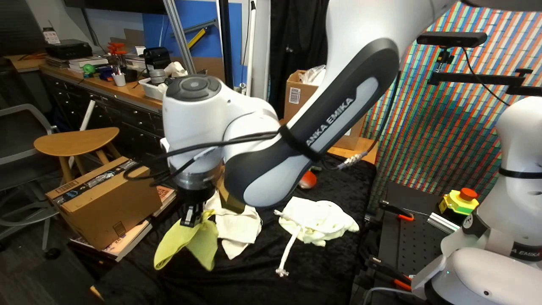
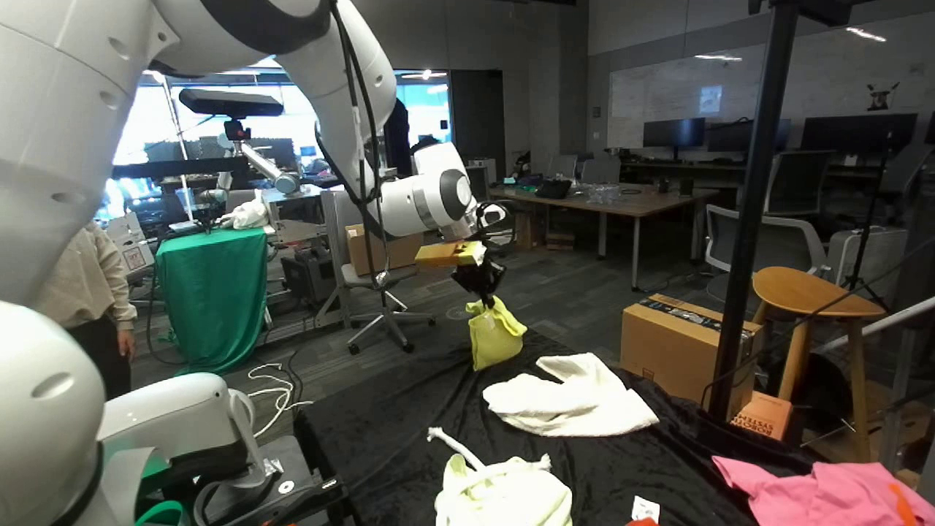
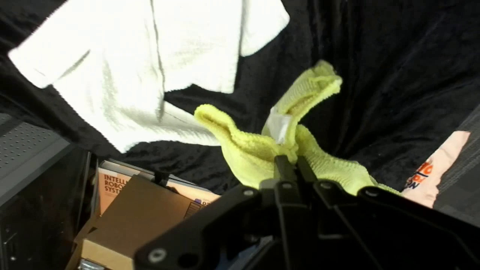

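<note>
My gripper is shut on a yellow-green ribbed cloth, pinched near its middle, with a white tag showing beside the fingertips. In both exterior views the gripper points down and the yellow cloth hangs below it in folds. I cannot tell whether its lower ends touch the black-covered table. A white cloth lies crumpled beside it on the table; it also shows in both exterior views. A pale drawstring bundle lies further along the table.
A pink cloth lies near a table corner. A cardboard box on books, a wooden stool and a black pole stand beside the table. A second arm and an emergency stop stand at another side.
</note>
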You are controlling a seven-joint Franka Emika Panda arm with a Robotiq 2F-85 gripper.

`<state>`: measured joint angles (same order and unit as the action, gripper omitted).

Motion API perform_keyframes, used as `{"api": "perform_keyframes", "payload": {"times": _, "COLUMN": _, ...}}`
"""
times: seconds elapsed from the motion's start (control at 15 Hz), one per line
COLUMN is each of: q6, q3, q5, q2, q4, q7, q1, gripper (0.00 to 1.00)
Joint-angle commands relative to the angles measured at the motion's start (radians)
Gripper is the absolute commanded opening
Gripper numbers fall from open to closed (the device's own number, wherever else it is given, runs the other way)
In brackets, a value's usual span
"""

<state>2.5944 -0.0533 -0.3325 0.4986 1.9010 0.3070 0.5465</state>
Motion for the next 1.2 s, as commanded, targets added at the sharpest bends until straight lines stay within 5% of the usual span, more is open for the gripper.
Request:
{"api": "perform_keyframes", "payload": {"times": 0.0, "q6": -0.026, "q3": 0.030, "q5": -0.007, "q2": -0.232, "q4": 0.201, "q7": 0.018, "q1": -0.076, "gripper": 0.03}}
{"api": "perform_keyframes", "payload": {"times": 0.67, "q6": -0.100, "q3": 0.100, "q5": 0.100, "q2": -0.646, "q4": 0.569, "q7": -0.011, "q1": -0.334, "gripper": 0.04}}
{"api": "perform_keyframes", "payload": {"times": 1.13, "q6": -0.095, "q3": 0.095, "q5": 0.201, "q2": -0.616, "q4": 0.661, "q7": -0.091, "q1": -0.435, "gripper": 0.04}}
